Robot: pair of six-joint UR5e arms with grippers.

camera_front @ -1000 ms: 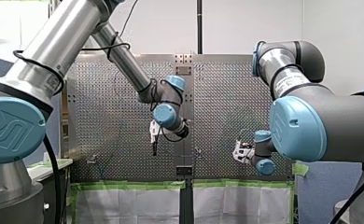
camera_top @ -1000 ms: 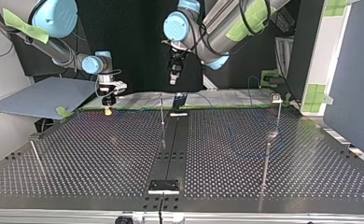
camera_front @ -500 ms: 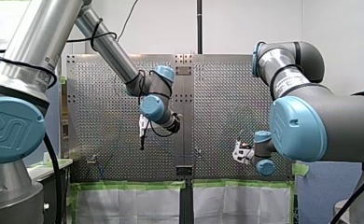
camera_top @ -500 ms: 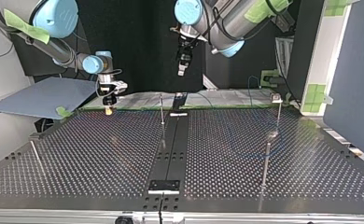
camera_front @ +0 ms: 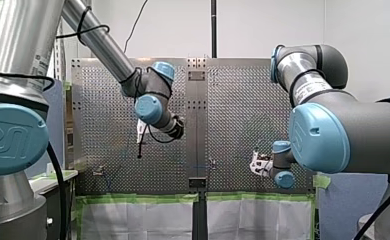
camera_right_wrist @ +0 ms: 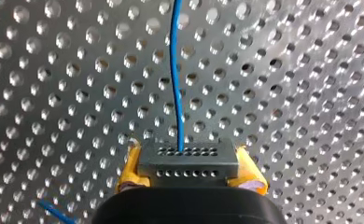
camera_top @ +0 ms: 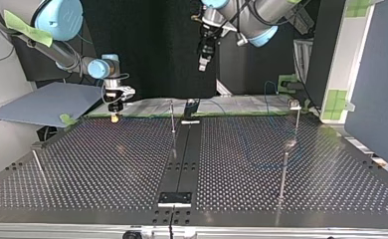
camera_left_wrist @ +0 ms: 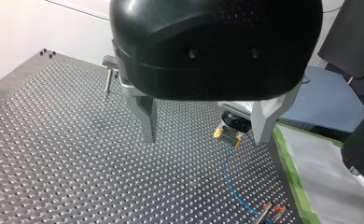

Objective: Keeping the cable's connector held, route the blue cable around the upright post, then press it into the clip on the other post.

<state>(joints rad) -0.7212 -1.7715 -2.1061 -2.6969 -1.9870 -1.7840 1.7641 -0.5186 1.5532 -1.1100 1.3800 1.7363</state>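
Note:
My right gripper [camera_right_wrist: 189,179] is shut with its yellow pads on the cable's grey connector block [camera_right_wrist: 188,160], low over the perforated table. The thin blue cable [camera_right_wrist: 176,70] runs straight ahead from the connector. In the top view this gripper [camera_top: 114,115] stands at the table's far left edge. My left gripper [camera_left_wrist: 203,133] hangs high above the table, open, with nothing between its metal fingers [camera_left_wrist: 145,116]. From the left wrist, the blue cable [camera_left_wrist: 229,172] runs from the yellow-padded gripper [camera_left_wrist: 228,132] to a small post with orange parts [camera_left_wrist: 268,212]. In the front view the left gripper [camera_front: 140,149] points down.
Thin upright posts stand on the table: one near the centre strip [camera_top: 172,117], one with a clip on top at the top view's far right [camera_top: 295,105], one nearer [camera_top: 283,172], and a leaning one at the left [camera_top: 37,163]. A grey board [camera_top: 48,102] lies beyond the table.
My left arm has lifted and swung toward the front view's left, the top view's right, its gripper still open. My right gripper has stayed put on the connector.

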